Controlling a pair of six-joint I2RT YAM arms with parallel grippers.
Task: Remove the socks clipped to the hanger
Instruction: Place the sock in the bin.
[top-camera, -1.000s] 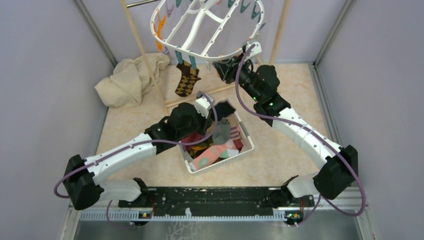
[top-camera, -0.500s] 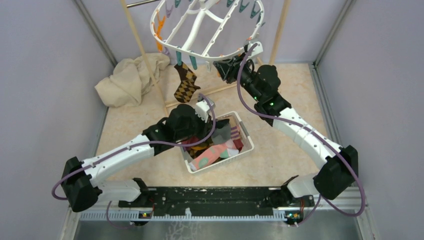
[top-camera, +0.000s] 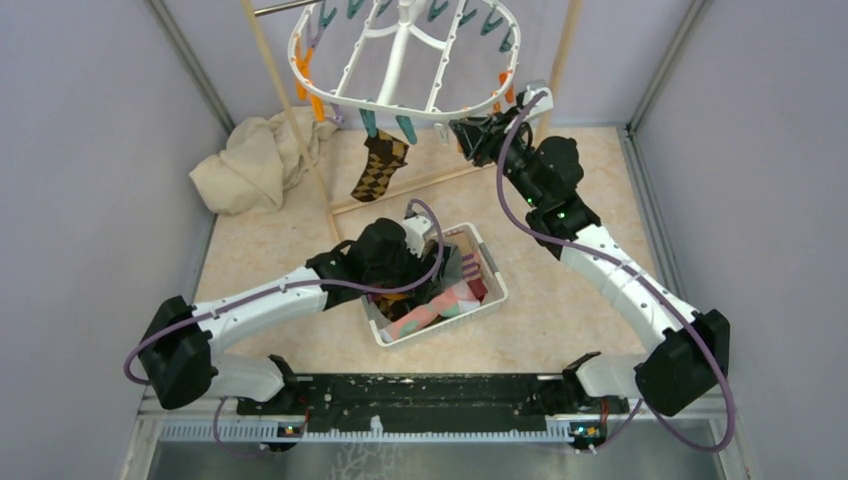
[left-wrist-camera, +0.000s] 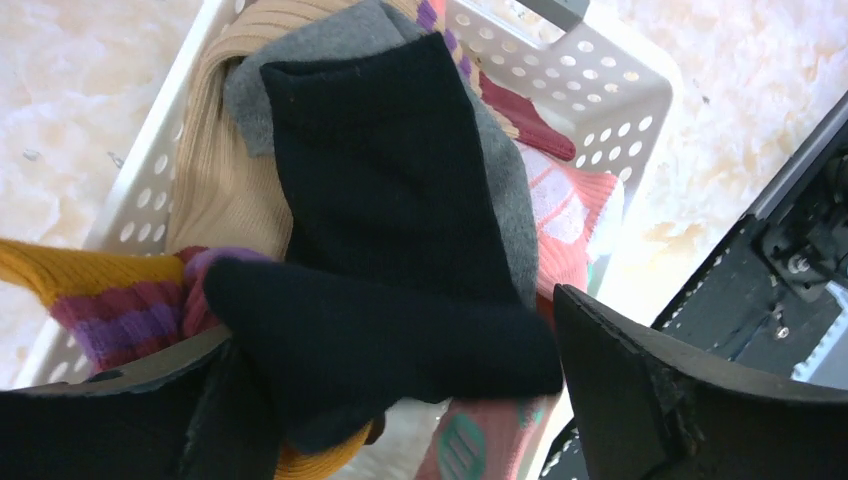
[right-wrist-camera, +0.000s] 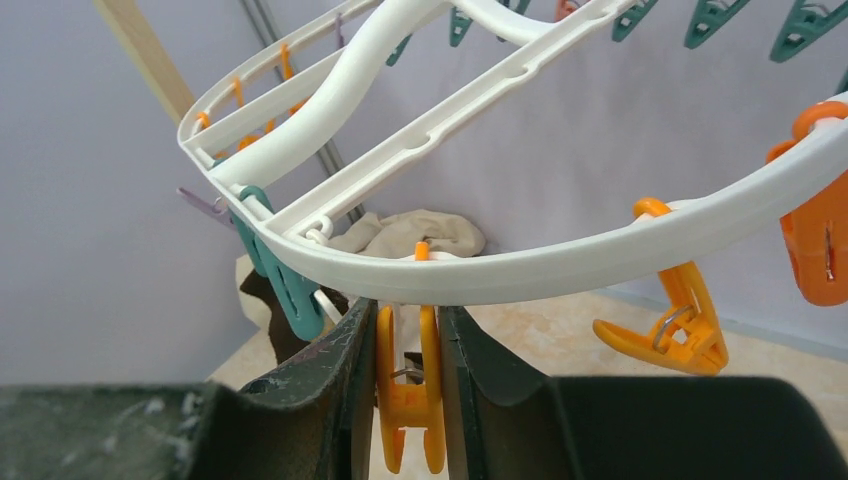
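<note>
Hanging far: white oval hanger (right-wrist-camera: 560, 268) with 1 brown-yellow argyle sock (top-camera: 380, 167) clipped | right gripper (right-wrist-camera: 405, 380) pinching orange peg (right-wrist-camera: 408, 405) | left gripper (left-wrist-camera: 400, 385) spread above black sock (left-wrist-camera: 385, 200) in basket (left-wrist-camera: 600, 90)

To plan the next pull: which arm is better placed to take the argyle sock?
Probably left. The left gripper is open and empty above the basket. The right gripper is shut on an orange peg of the hanger, apart from the argyle sock.

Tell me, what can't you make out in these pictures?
Left wrist view: lower socks in basket, buried under black sock.
Right wrist view: argyle sock, mostly behind teal peg and right gripper clamping orange peg.
Top view: far rim of hanger, cut off by top edge.
</note>
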